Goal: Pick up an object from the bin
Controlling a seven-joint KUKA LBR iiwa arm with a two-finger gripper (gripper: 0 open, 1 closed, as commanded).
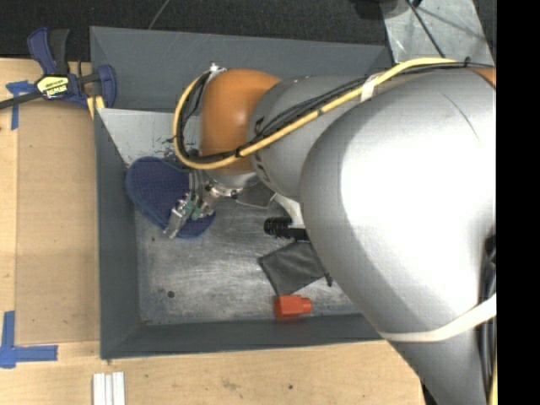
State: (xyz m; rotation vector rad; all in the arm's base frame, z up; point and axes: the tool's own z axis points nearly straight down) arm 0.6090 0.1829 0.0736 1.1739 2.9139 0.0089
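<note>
Where the pincer (184,215) hangs at the bin's (118,251) left rear, a dark blue, soft, rounded cloth pad (152,188) lies directly beneath, touching its tip. Whether the pincer is spread or pinched cannot be told. Toward the front lie a limp grey fabric scrap (291,266) and a hard orange-red block (293,306).

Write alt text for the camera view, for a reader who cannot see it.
The robot's gripper hangs over a dark blue rounded pad in the left part of the grey bin. Nearer the front wall lie a dark grey flat sheet and a small orange-red block.
</note>
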